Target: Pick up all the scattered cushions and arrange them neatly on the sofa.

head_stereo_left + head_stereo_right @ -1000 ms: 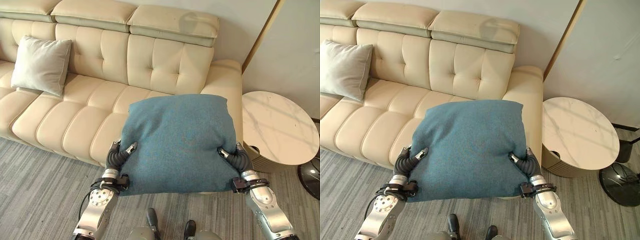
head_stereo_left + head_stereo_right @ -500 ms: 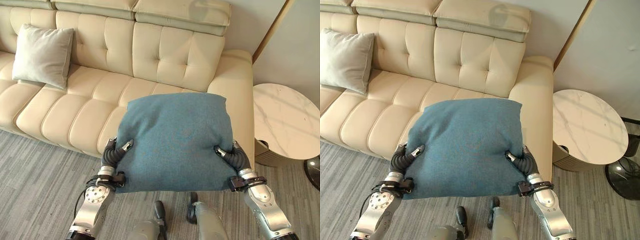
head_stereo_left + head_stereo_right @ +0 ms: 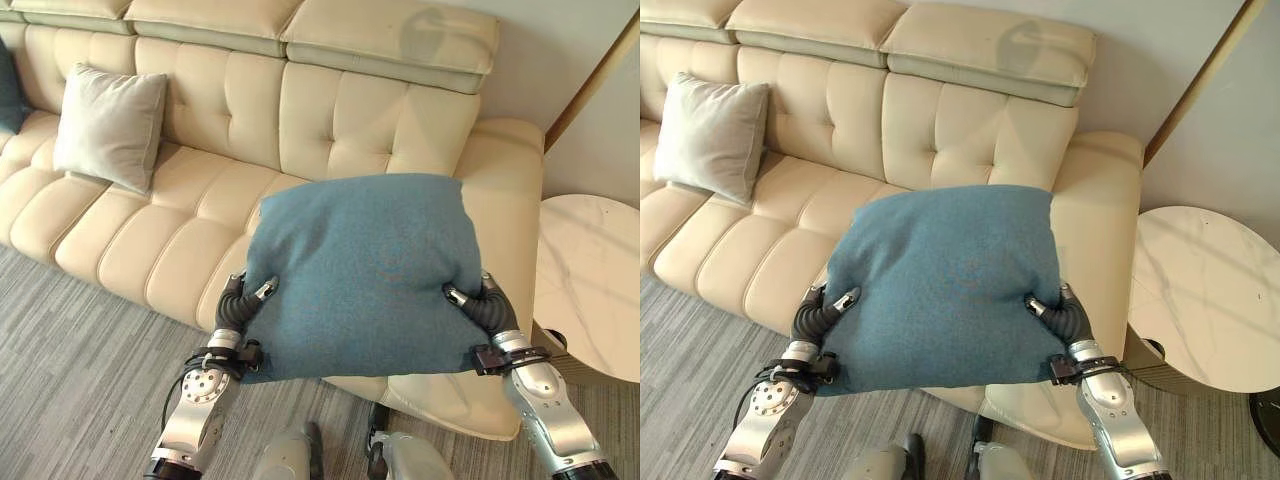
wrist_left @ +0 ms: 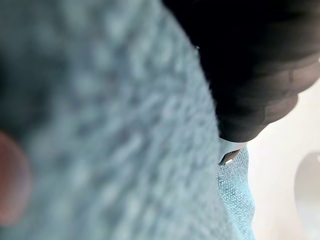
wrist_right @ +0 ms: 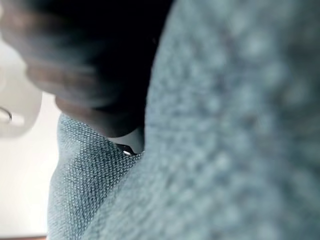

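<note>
Teal cushion [image 3: 365,275] clamped between left robot hand [image 3: 238,306] and right robot hand [image 3: 482,305], thumbs curled over edges; now carried closer, over sofa [image 3: 200,215] right seat beside armrest; placement next; grey cushion [image 3: 110,125] already upright

Head eyes down, wrist views close — cushion [image 3: 360,270]

Blue cushion [image 3: 365,270]: coarse matt woven cloth. Sofa [image 3: 330,120]: smooth cream leather. Side table [image 3: 1215,300]: glossy marble.

Sofa [image 3: 190,215] seat open ahead between grey cushion [image 3: 110,125] at left and armrest [image 3: 505,200] at right; marble side table [image 3: 590,285] probably crowds the right flank.
</note>
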